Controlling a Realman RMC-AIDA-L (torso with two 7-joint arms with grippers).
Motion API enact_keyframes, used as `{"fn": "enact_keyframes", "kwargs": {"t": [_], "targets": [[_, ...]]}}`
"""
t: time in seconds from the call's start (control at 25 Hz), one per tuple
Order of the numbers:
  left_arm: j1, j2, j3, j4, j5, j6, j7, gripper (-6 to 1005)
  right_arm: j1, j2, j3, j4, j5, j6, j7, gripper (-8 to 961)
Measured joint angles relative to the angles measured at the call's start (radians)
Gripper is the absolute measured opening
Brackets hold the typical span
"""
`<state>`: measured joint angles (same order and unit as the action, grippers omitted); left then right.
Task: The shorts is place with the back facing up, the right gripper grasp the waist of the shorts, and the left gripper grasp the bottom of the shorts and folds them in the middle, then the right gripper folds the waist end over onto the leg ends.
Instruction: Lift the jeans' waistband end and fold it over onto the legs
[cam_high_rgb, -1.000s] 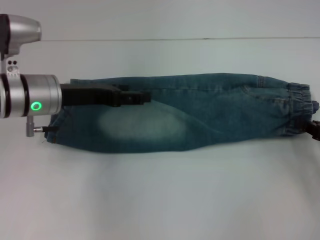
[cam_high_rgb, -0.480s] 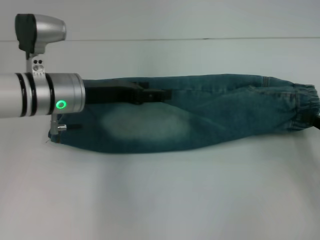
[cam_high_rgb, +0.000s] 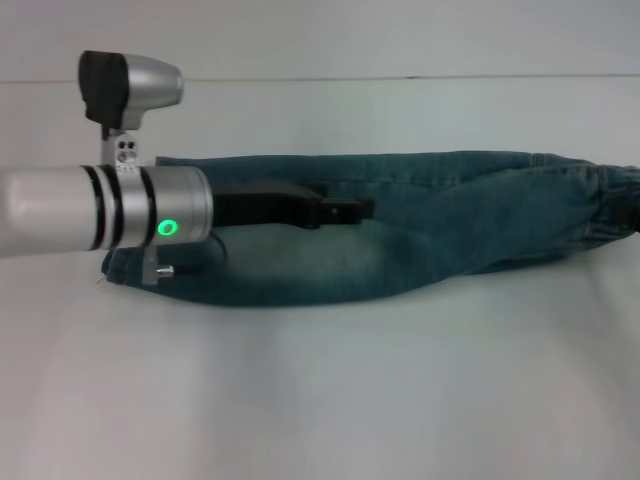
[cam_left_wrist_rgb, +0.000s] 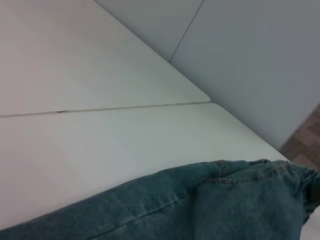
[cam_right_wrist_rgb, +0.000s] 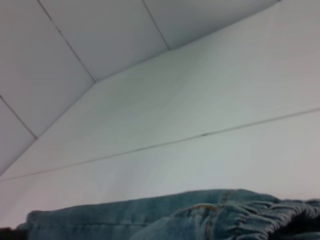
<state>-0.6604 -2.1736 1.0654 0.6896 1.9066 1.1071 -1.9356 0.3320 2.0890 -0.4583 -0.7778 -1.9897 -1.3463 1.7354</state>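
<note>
Head view showed the shorts lying as a long narrow strip across the white table, already folded lengthwise, with the leg ends toward the robot's left and the gathered elastic waist at the far right edge of the picture. A pale faded patch sat on the denim near the middle-left.

The left gripper reached in from the left on its silver wrist, a green light glowing on the cylinder, and its black fingers lay low over the upper layer of the shorts, close above the faded patch. The wrist and the camera housing above it covered the leg-end corner of the denim, so the hem there was mostly hidden. The fingers stood wide open, and no cloth was caught between them.

The right gripper appeared only as a dark sliver at the waist end, cut off by the frame; how its fingers stood could not be told.

Left wrist view showed 1 seam line crossing the table, a grey wall behind, a patch of patterned floor at the corner, and the waistband end of the shorts. Right wrist view showed the gathered waistband close under the camera.
</note>
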Motion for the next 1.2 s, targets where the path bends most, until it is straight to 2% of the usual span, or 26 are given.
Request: {"fn": "enact_keyframes", "kwargs": {"t": [0.4,0.64,0.96,1.0,1.2], "targets": [[-0.021,-0.002,0.112,-0.030,-0.086,-0.083,0.003,841,0.012,0.002,-0.008,-0.075,0.000,-0.052,0.048,56],[-0.033,-0.002,0.146,-0.042,-0.097,-0.102,0.003,772,0.015,0.002,-0.007,-0.082,0.000,-0.063,0.049,56],[-0.071,-0.002,0.285,-0.096,-0.159,-0.222,0.000,582,0.012,0.003,-0.006,-0.135,0.000,-0.086,0.072,56],[-0.086,-0.002,0.324,-0.115,-0.187,-0.258,0.000,558,0.010,0.003,-0.008,-0.143,0.000,-0.087,0.076,56],[-0.098,-0.002,0.363,-0.125,-0.210,-0.300,-0.001,319,0.003,0.005,-0.001,-0.163,0.000,-0.109,0.084,56]]}}
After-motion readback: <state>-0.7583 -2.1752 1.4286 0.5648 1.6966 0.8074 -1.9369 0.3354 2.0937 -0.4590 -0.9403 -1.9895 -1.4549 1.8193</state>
